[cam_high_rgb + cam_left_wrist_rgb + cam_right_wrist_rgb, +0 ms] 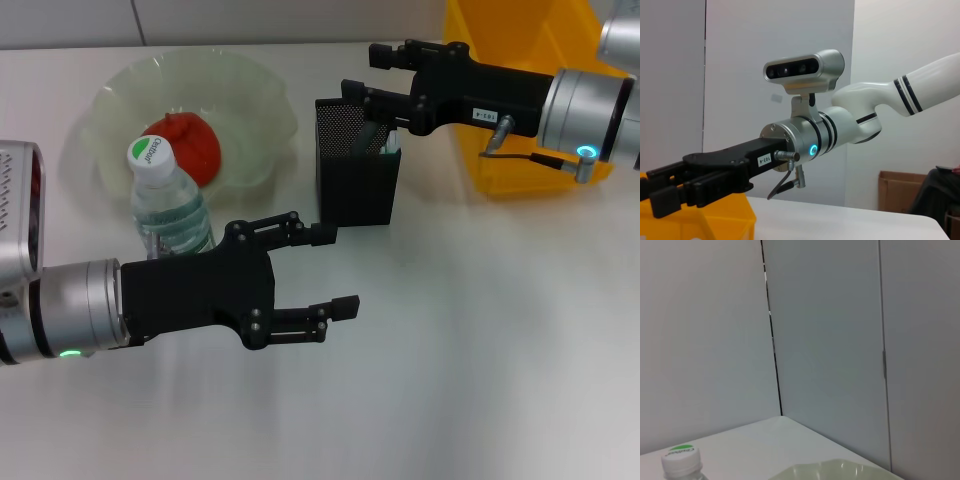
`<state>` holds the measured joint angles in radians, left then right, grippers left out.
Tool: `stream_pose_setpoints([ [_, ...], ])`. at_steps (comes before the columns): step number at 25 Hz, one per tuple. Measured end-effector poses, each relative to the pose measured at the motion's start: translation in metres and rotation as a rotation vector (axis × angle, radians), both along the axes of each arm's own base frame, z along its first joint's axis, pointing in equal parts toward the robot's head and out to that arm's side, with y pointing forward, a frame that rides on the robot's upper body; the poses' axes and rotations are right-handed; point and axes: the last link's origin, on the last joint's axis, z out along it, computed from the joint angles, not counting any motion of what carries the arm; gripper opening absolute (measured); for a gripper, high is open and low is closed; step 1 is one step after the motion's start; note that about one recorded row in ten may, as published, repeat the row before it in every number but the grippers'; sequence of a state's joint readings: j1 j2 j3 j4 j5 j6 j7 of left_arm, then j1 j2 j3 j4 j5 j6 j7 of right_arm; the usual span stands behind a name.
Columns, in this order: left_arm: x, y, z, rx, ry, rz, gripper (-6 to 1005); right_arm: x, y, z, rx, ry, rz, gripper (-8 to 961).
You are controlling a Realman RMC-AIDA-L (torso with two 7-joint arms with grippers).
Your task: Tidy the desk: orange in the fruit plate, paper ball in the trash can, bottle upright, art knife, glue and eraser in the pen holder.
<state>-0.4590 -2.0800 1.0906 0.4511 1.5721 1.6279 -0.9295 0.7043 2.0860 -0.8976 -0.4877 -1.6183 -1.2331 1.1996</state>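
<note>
The right hand [362, 72] hovers over the pen holder [357, 165], fingers spread and empty, placed as if for a drop into the cup, where slim sticks show (which ones is unclear). The left hand [335, 270], fingers apart and holding nothing, hangs in front of the pen holder, just beside the upright bottle [168, 208]. The orange [183, 148] lies in the fruit plate [120, 95], left of the pen holder; the trash can [500, 40] stands to its right. Bare counter [480, 350] in front of the pen holder leaves withdrawal room.
</note>
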Motion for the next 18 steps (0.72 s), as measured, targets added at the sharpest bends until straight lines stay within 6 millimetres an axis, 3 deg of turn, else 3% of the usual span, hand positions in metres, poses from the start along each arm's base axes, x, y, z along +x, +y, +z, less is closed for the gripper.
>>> stream_pose_setpoints([
  [7, 0.000, 0.000, 0.000, -0.001, -0.002, -0.001, 785, 0.004, -0.011, 0.008, -0.013, 0.015, 0.040, 698],
  [13, 0.001, -0.001, 0.002, -0.003, -0.011, -0.006, 785, 0.024, -0.053, 0.025, -0.046, 0.061, 0.117, 767],
  [18, 0.002, -0.003, 0.007, -0.007, -0.035, -0.020, 785, 0.040, -0.094, 0.031, -0.088, 0.119, 0.195, 767],
])
